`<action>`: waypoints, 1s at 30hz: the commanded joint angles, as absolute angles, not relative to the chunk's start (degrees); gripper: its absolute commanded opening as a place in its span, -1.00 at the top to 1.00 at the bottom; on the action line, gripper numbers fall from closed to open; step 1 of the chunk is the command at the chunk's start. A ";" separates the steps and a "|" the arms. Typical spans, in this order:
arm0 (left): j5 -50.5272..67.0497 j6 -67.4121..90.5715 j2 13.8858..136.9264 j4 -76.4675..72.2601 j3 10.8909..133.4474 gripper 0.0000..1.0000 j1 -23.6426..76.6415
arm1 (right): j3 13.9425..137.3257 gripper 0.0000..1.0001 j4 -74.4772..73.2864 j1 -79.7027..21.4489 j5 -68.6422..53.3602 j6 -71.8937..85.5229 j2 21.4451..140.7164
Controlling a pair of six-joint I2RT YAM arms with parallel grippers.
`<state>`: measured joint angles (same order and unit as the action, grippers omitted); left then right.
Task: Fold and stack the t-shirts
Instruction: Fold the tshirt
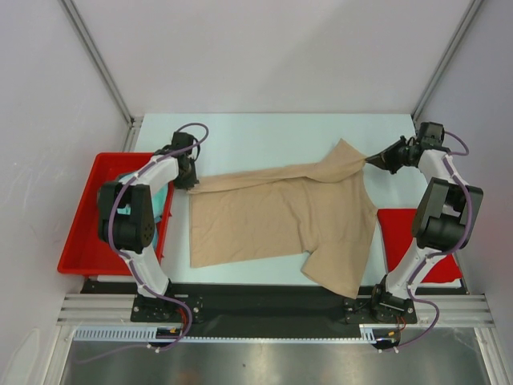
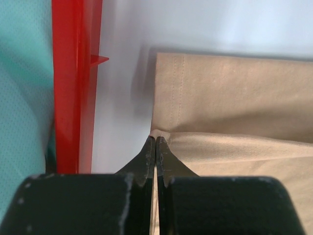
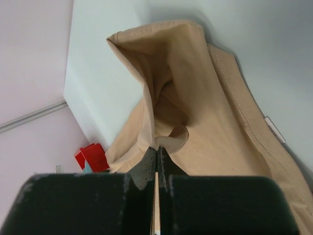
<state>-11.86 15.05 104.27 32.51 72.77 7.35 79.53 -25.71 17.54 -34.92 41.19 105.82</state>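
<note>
The tan-beige t-shirt lies spread across the middle of the table, its far edge pulled taut between the arms. My left gripper is shut on the shirt's far-left corner. My right gripper is shut on the shirt's far-right part, which is lifted off the table; cloth is pinched between its jaws. A teal t-shirt lies in the red tray at the left. The dark grey shirt is out of view.
The red tray's wall stands just left of my left gripper. A flat red mat lies at the right, partly under my right arm. Metal frame posts rise at the table's far corners.
</note>
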 commanded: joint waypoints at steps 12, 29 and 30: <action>-13.98 16.00 102.39 32.69 70.93 0.99 7.73 | 77.08 1.00 -31.11 18.19 -31.12 36.83 100.20; -12.83 17.14 102.13 36.82 73.29 0.23 8.70 | 67.33 1.00 -29.53 17.93 -29.18 38.76 94.66; -12.66 17.75 101.78 38.39 73.74 0.21 8.88 | 67.15 1.00 -29.44 17.93 -29.27 38.76 94.48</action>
<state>-13.23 16.14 104.25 35.09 71.33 8.14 67.40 -30.26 17.82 -30.17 38.15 97.67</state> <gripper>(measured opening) 0.382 0.012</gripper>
